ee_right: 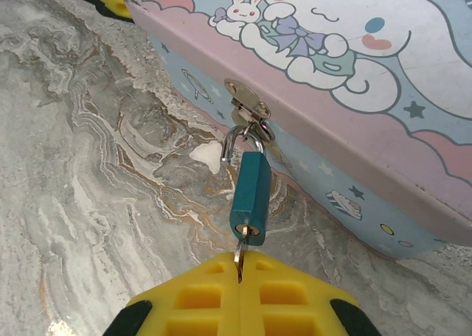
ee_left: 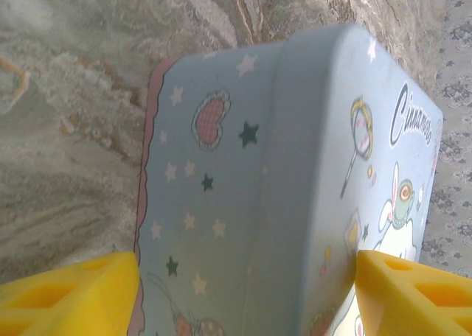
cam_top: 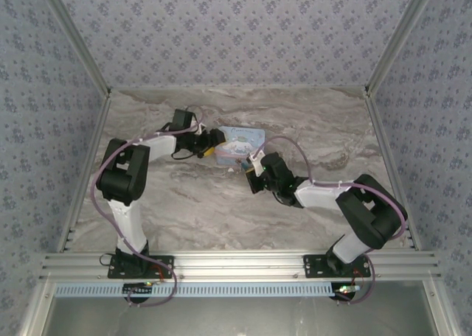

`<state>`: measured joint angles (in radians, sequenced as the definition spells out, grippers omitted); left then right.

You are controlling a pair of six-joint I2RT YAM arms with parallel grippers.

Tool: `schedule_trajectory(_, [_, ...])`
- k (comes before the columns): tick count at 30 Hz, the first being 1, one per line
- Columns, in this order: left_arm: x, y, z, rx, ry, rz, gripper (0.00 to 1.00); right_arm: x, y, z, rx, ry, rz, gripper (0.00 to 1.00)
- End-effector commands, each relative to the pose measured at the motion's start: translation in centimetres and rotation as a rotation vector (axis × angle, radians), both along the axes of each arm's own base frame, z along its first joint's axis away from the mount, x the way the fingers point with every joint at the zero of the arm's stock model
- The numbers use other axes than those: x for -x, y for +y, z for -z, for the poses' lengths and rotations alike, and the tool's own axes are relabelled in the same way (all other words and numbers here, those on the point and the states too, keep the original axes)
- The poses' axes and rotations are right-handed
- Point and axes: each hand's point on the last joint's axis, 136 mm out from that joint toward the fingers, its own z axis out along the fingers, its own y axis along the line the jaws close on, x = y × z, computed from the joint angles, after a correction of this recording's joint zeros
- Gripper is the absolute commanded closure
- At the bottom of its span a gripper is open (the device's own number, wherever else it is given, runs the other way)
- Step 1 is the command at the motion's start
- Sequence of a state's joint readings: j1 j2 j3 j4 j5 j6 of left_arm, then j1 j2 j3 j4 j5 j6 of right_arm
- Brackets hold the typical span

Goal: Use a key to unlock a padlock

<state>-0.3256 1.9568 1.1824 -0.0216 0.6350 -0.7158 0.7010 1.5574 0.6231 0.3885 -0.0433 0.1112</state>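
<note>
Padlock (ee_right: 251,196) of teal colour hangs by its thin silvery shackle (ee_right: 237,141) from the metal hasp (ee_right: 247,104) on the front wall of a light-blue tin box (ee_right: 354,115). The tin carries a cartoon rabbit print and stands on the marble bench (ee_right: 96,166). Its pink-edged lid is down, so the inside is hidden. The padlock body slants down and away from the tin wall, with its bottom end toward the right gripper (ee_right: 241,266). This gripper's two yellow fingers are pressed fully together on a small key (ee_right: 239,256). The key's blade comes out from between the fingertips and reaches the brass keyhole in the bottom of the padlock. From the top camera the tin (cam_top: 240,144) lies near the middle of the bench (cam_top: 221,211), with the right gripper (cam_top: 253,172) at its near side and the left gripper (cam_top: 215,146) at its left end. In the left wrist view the left gripper (ee_left: 247,292) has its jaws wide apart with the end of the tin (ee_left: 251,189) between them. One yellow finger (ee_left: 66,295) is at the bottom edge of the end wall and the other at the top face of the lid, very close or touching, and I cannot tell if they already press on it.
</note>
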Motion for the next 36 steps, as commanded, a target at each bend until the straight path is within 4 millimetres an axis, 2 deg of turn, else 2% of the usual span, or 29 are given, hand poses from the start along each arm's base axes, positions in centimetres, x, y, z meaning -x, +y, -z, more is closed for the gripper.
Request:
schedule_trajectory(1, [2.7,1.0,2.7,-0.069,0.084,-0.041,0.26,0.3,-0.7,0.7,-0.041,0.066,0.003,1.0])
schedule_trajectory(8, [5.3,1.7,3.5,-0.077,0.106,-0.1,0.27,0.5,-1.5,1.7,-0.128,0.149,-0.008,1.0])
schedule_trajectory(20, [9.1,0.6,3.8,-0.087,0.136,-0.136,0.27,-0.2,-2.9,2.1,-0.341,0.285,0.009,1.0])
schedule_trajectory(28, [10.8,0.2,3.9,-0.085,0.149,-0.154,0.27,-0.7,-4.2,3.0,-0.466,0.414,0.06,1.0])
schedule_trajectory(36, [11.2,0.7,3.8,-0.099,0.145,-0.164,0.26,-1.5,-4.8,4.5,-0.539,0.547,0.115,1.0])
